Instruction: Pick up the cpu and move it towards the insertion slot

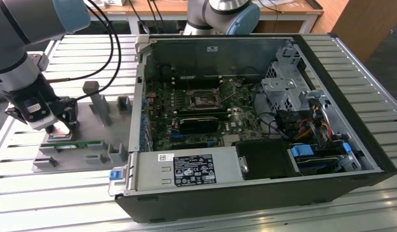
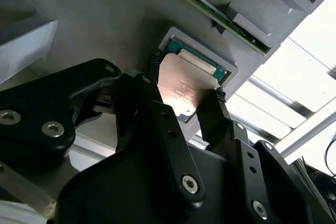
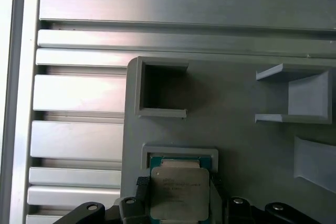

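Note:
In both wrist views the cpu point(image 2: 184, 88) point(image 3: 178, 196), a silvery square chip with a green edge, sits at the small square pocket point(image 3: 181, 153) of a grey fixture plate point(image 1: 89, 116). My gripper point(image 2: 185, 77) point(image 3: 178, 184) straddles it, and the two black fingertips point(image 2: 153, 60) press against opposite edges of the chip. In the exterior view the gripper point(image 1: 57, 128) hangs low over that plate at the exterior view's left, with the chip visible beneath it. The insertion slot point(image 1: 203, 100), a square metal-framed socket, lies on the motherboard inside the open computer case.
A long green memory stick point(image 1: 73, 143) point(image 2: 210, 9) rests in a holder on the same plate, beside several grey upright posts point(image 1: 98, 104). The black computer case point(image 1: 353, 130) holds cables and a drive cage at the exterior view's right. A second arm's base point(image 1: 221, 14) stands behind it.

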Tool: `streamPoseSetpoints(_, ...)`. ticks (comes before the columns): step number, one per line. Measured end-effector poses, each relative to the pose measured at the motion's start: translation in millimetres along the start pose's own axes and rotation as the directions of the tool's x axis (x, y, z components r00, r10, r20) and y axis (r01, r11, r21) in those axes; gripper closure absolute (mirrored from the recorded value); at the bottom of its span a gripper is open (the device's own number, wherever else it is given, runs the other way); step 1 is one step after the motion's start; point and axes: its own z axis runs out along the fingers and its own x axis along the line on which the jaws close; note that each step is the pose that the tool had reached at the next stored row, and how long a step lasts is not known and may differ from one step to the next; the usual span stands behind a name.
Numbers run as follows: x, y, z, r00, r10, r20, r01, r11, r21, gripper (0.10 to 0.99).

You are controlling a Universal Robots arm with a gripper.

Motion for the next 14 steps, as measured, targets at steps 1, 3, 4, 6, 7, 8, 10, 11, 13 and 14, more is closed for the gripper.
streamPoseSetpoints(1, 0.0, 0.0, -0.6, 1.0, 0.0, -0.0001, 0.0, 1.0, 0.0, 0.545)
streamPoseSetpoints(3, 0.1, 0.1, -3.1, 1.0, 0.0, -0.0001, 0.0, 1.0, 0.0, 0.545)
streamPoseSetpoints(4, 0.0, 0.2, -3.8, 1.0, 0.0, 0.0, 0.0, 1.0, 0.0, 0.545)
streamPoseSetpoints(6, 0.0, 0.3, -6.5, 1.0, 0.0, 0.0, 0.0, 1.0, 0.0, 0.545)
streamPoseSetpoints(7, 0.0, 0.3, -8.1, 1.0, 0.0, -0.0001, 0.0, 1.0, 0.0, 0.545)
streamPoseSetpoints(8, 0.0, 0.4, -9.4, 1.0, 0.0, -0.0001, 0.0, 1.0, 0.0, 0.545)
streamPoseSetpoints(10, 0.0, 0.5, -10.4, 1.0, 0.0, 0.0002, 0.0, 1.0, -0.003, 0.545)
streamPoseSetpoints(11, 0.0, 0.5, -11.0, 1.0, 0.0, 0.0, 0.0, 1.0, -0.004, 0.545)
streamPoseSetpoints(13, 0.0, 0.5, -11.7, 1.0, 0.0, 0.0003, 0.0, 1.0, -0.005, 0.545)
streamPoseSetpoints(14, 0.0, 0.6, -12.3, 1.0, 0.0, 0.0001, 0.0, 1.0, -0.004, 0.545)
